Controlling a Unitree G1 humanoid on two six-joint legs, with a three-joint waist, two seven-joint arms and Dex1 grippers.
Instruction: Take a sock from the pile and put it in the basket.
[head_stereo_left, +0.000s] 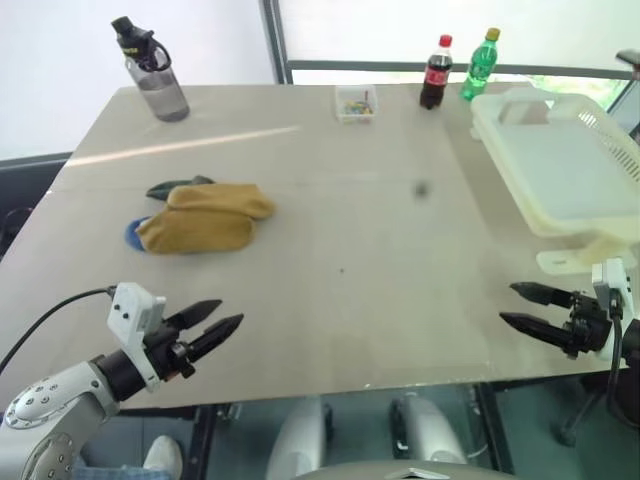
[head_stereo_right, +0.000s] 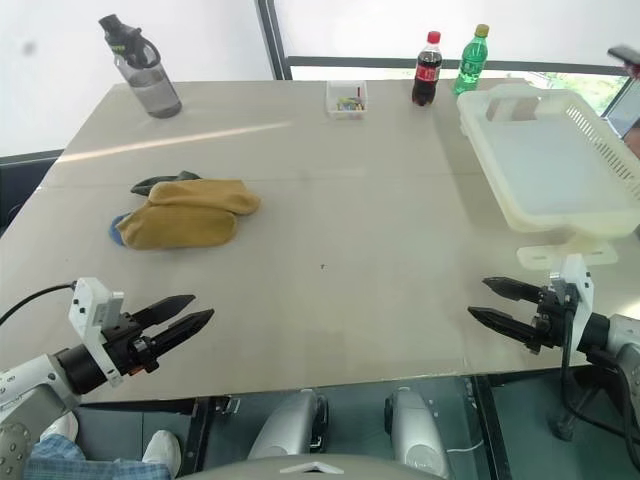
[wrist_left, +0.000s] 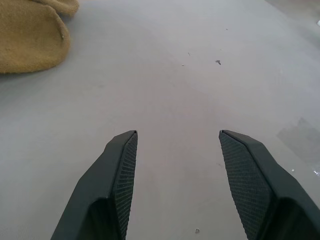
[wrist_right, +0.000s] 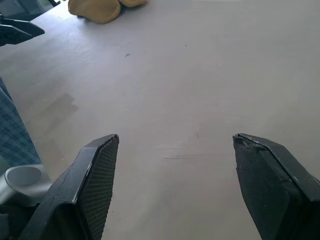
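The pile (head_stereo_left: 198, 217) of socks lies on the left half of the counter (head_stereo_left: 360, 250), well back from the near edge. Two mustard yellow socks sit on top, folded one against the other; a dark green sock shows behind them and a bit of blue peeks out at their left end. The basket (head_stereo_left: 560, 170) stands at the far right of the counter, pale cream with slotted sides, and its near corner reaches past the counter's right edge. Nothing lies inside it.

The left tool (head_stereo_left: 222, 322) hovers over the near left edge of the counter, its two black fingers spread wide and gripping nothing; it points toward the middle of the counter, with the pile well ahead of it. The right tool (head_stereo_left: 512, 304) hangs at the near right corner, just in front of the basket, its fingers also wide apart and empty, pointing inward to the left.

Along the far edge stand a grey water bottle (head_stereo_left: 155, 75), a small clear box (head_stereo_left: 355, 103), a cola bottle (head_stereo_left: 435, 74) and a green soda bottle (head_stereo_left: 480, 64).
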